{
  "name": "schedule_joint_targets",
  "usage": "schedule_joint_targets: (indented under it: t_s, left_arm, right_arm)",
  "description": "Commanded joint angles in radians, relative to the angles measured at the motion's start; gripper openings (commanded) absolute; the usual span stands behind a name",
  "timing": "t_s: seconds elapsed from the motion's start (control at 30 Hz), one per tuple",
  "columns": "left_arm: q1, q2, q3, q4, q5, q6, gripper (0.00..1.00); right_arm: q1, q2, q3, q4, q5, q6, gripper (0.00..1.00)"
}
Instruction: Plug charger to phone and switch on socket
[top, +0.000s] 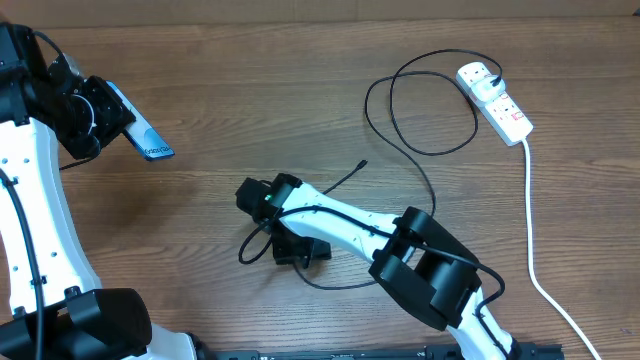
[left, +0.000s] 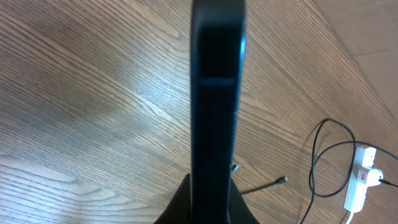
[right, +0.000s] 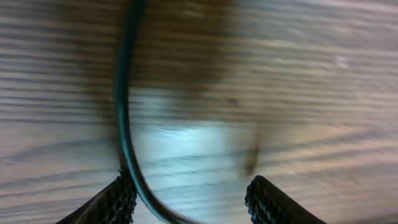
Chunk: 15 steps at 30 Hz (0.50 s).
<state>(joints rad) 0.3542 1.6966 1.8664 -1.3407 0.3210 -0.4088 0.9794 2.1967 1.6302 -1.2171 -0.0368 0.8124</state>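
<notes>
The table (top: 250, 80) carries the whole job, with the work split between its two sides. The left arm (top: 30, 200) stands at the far left. Its jaws are clenched on the phone (top: 150, 140) and hold it off the wood with the free end pointing toward the middle, probably so the port is presented for plugging.

The right arm (top: 340, 225) reaches across the centre, wrist low over the table. Its jaws are parted and straddle the charger (right: 118, 112), which lies on the wood just inside one finger (right: 115, 202) and is not yet gripped. This looks like the set-up for a pinch on the cable.

The socket (top: 495, 100) lies far right, well apart from both arms and out of the way until it is switched on. The charger loops out from it. The plug tip (top: 362, 163) rests loose on the table, beside the right arm and pointing away from the phone, so it will need turning.
</notes>
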Motion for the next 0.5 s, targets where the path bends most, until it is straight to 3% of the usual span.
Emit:
schedule_joint_targets:
  t_s: [0.0, 0.07, 0.17, 0.47]
  left_arm:
    - [-0.001, -0.008, 0.008, 0.002, 0.013, 0.027, 0.04]
    - [-0.002, -0.008, 0.008, 0.002, 0.013, 0.028, 0.04]
    - [-0.002, -0.008, 0.008, 0.002, 0.013, 0.028, 0.04]
    - [-0.002, -0.008, 0.008, 0.002, 0.017, 0.028, 0.04]
  right_arm:
    - [-0.034, -0.024, -0.023, -0.076, 0.053, 0.057, 0.54]
    - [-0.050, -0.024, -0.023, -0.144, 0.106, 0.103, 0.48]
    - [-0.076, -0.024, -0.029, -0.221, 0.181, 0.138, 0.49]
    - [-0.177, -0.024, -0.225, -0.172, 0.193, 0.123, 0.52]
